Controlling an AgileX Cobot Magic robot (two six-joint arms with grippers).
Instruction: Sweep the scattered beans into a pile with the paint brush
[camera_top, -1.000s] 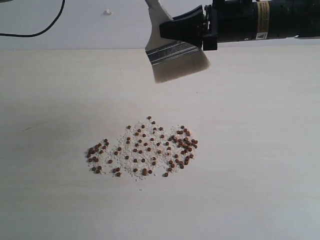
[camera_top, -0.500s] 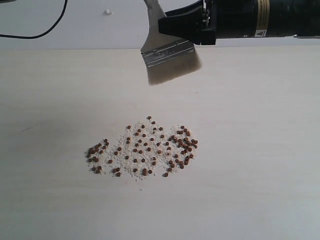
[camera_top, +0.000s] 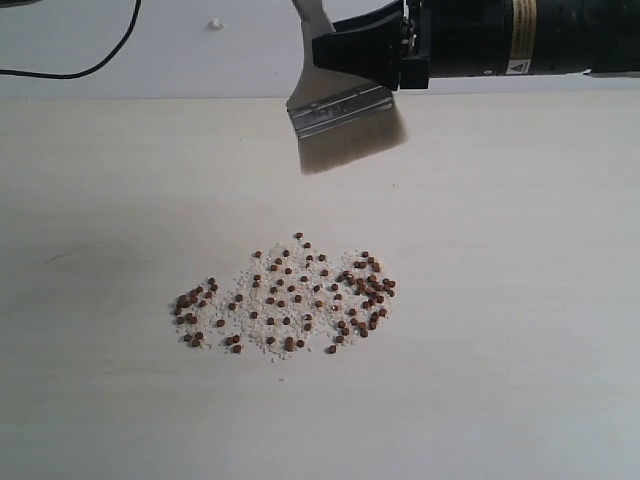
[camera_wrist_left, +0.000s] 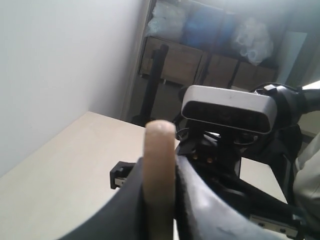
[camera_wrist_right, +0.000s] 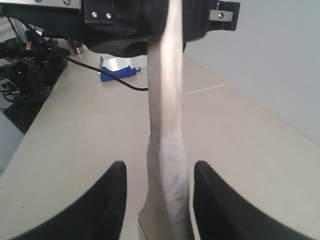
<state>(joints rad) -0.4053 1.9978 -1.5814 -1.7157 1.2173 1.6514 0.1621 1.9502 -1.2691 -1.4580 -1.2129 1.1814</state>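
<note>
the paint brush (camera_top: 338, 108) sits at the upper centre of the exterior view. its long axis is steep: the handle runs off the top edge slightly to the left, and the off-white bristles (camera_top: 352, 146) point down and a little right. the beans (camera_top: 290, 295) lie spread on the table (camera_top: 520, 300) in the middle of the frame, well apart below the bristles. the left gripper (camera_wrist_left: 159, 162) is clamped on the handle's end. the right gripper (camera_wrist_right: 159, 167) has its fingers apart either side of the handle, clear of it.

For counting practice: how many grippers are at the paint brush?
2. The left gripper grips the paint brush by its handle end; the right gripper, jaws open, straddles the handle lower down.
</note>
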